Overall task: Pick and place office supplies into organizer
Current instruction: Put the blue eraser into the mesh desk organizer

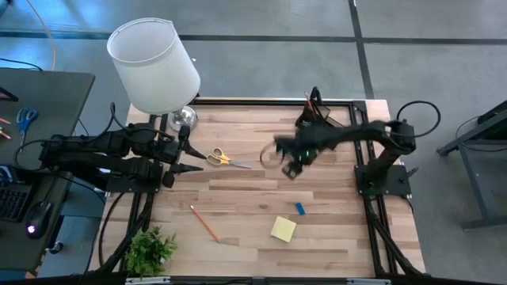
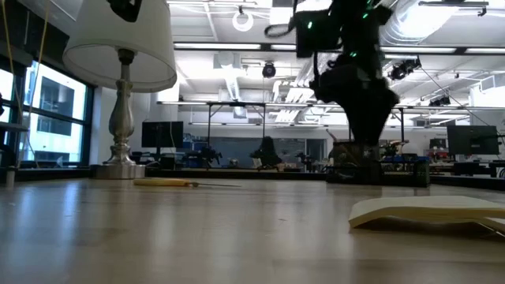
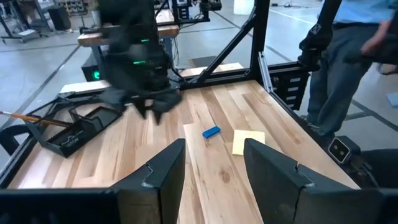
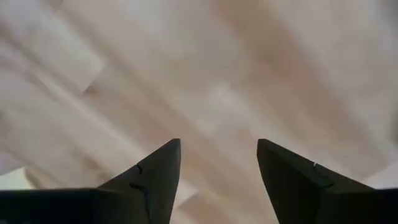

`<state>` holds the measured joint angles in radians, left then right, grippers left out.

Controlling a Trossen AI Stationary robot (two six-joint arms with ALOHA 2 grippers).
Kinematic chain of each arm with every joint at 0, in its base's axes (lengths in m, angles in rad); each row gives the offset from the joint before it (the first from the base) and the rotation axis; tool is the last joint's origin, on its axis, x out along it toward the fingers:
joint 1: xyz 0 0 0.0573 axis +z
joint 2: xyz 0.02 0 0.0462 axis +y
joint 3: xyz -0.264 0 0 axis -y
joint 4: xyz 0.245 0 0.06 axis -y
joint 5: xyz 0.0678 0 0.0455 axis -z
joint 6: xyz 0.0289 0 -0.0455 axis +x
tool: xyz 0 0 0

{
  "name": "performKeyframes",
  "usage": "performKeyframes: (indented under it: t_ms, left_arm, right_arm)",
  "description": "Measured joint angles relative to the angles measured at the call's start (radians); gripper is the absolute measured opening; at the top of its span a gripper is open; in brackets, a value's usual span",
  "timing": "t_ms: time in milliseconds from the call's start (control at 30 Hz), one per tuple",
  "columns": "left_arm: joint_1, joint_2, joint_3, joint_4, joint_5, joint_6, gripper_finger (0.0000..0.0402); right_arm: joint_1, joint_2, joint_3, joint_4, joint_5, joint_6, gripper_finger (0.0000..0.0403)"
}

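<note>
Overhead, right gripper [image 1: 290,168] spread mid-table, left gripper [image 1: 188,168] spread, organizer [image 3: 74,127] clearest from left wrist.

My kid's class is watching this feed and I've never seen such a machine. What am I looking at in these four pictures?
It is a robot with two dark arms at a wooden table, sorting office supplies. One picture looks straight down, one looks level across the tabletop, and two come from cameras on the arms' wrists.

The left claw waits at the left side, open and empty. The right claw hangs blurred above the middle of the table; its own camera shows it open, with only bare wood between its fingers.

On the table lie yellow-handled scissors, an orange pencil, a yellow sticky-note pad and a small blue piece. The black organizer sits at the far edge, and a white lamp stands at the far left corner. Nothing is held.
</note>
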<state>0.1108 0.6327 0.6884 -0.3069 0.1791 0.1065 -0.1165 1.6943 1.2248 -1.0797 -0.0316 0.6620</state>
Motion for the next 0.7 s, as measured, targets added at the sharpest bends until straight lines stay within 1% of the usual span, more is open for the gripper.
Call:
performKeyframes:
  t_ms: [67, 167, 233, 333, 500, 700]
  left_arm:
    - [0.000, 0.000, 0.000, 0.000, 0.001, -0.006, 0.0154]
    - [0.000, 0.000, 0.000, 0.004, 0.013, -0.016, 0.0154]
    - [0.000, 0.000, 0.000, 0.011, 0.028, -0.030, 0.0154]
    - [0.000, -0.002, 0.000, 0.018, 0.051, -0.036, 0.0154]
    - [0.000, -0.002, 0.000, 0.020, 0.057, -0.035, 0.0154]
    - [0.000, -0.001, 0.000, 0.035, 0.057, -0.024, 0.0154]
  right_arm:
    - [0.090, 0.000, -0.025, 0.067, 0.018, 0.108, 0.0201]
    - [0.198, 0.000, -0.082, 0.200, 0.092, 0.283, 0.0200]
    - [0.246, 0.000, -0.115, 0.263, 0.092, 0.406, 0.0200]
    - [0.304, 0.000, -0.157, 0.298, 0.065, 0.552, 0.0201]
    - [0.392, 0.001, -0.181, 0.318, 0.062, 0.707, 0.0200]
    - [0.478, 0.027, -0.132, 0.318, 0.148, 0.797, 0.0199]
